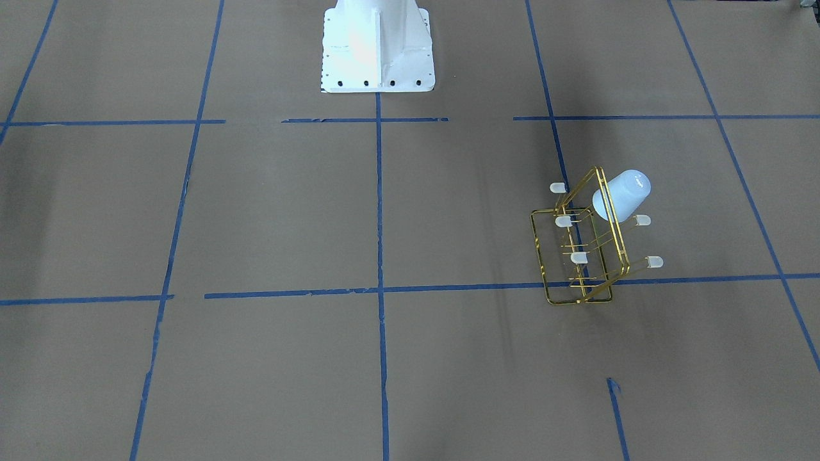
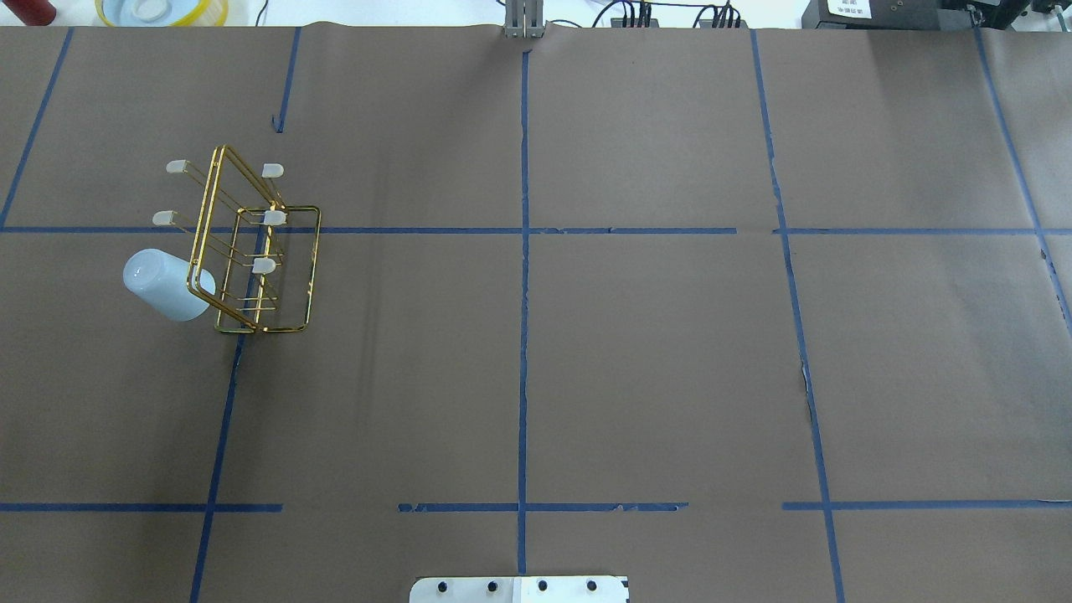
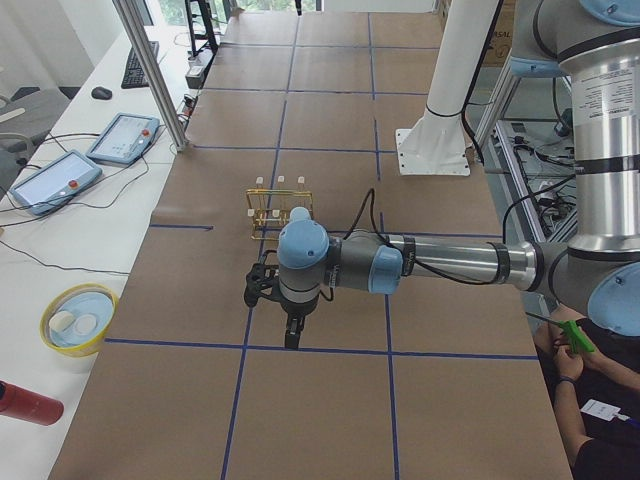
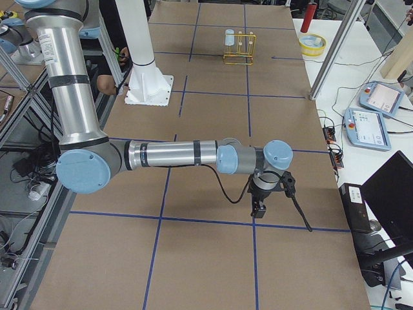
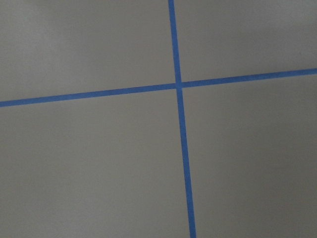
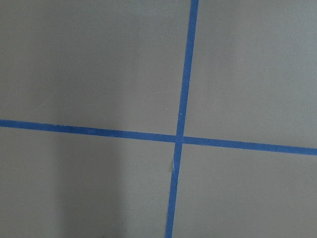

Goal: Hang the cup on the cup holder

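1. Exterior front-facing: the cup (image 1: 621, 194) sits mouth-down and tilted over one prong of the cup holder (image 1: 580, 256), at the rack's upper corner toward the robot base (image 1: 378, 51). Five prong caps stand bare. No gripper is in view. Risk: the cup appears to be carried by a single thin prong, so a knock to the rack would likely slide it off.
2. Overhead exterior: the cup overhangs the rack's outer side, on the left half of the table (image 2: 586, 335). Risk: this off-centre load could tip the light wire frame toward the cup if the table is jolted.
3. Exterior left: the left gripper (image 3: 290, 338) hangs over the table, near the rack but apart from it. Its fingers are parted. Risk: a sweep of this arm toward the rack would strike it.
4. Exterior right: the right gripper (image 4: 258, 208) hangs well apart from the rack. Its fingers are parted. Collision risk is judged low.
5. Left wrist-mounted: only table paper and blue tape lines (image 5: 178, 124) show. Risk: this camera cannot confirm the hang.
6. Right wrist-mounted: the same limitation applies.
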Controlling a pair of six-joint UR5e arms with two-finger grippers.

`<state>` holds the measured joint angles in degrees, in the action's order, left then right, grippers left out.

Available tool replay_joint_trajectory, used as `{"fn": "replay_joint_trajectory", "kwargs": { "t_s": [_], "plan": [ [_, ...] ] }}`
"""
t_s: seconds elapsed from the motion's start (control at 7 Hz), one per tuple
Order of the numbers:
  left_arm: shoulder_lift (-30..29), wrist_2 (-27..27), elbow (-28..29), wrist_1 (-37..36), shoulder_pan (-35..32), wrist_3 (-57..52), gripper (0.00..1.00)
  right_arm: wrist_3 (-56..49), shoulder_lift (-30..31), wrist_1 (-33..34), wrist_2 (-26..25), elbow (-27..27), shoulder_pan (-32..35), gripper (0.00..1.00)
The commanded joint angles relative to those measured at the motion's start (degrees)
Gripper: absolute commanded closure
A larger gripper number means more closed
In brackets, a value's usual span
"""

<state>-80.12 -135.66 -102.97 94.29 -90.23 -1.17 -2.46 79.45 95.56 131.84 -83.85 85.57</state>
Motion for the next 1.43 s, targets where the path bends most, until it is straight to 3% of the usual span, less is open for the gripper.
{"fn": "replay_joint_trajectory", "kwargs": {
  "t_s": [0.0,0.57,1.29],
  "plan": [
    [-0.29,-2.33,0.4,-1.47,-2.73,-0.15,0.0,0.0,0.0,-0.03,0.0,0.0,0.03,0.0],
    [-2.93,-4.26,2.68,-4.46,-4.34,0.38,0.0,0.0,0.0,-0.03,0.0,0.0,0.03,0.0],
    [-3.9,-2.25,3.83,-4.81,-4.43,5.11,0.0,0.0,0.0,-0.03,0.0,0.0,0.03,0.0]
  ]
}}
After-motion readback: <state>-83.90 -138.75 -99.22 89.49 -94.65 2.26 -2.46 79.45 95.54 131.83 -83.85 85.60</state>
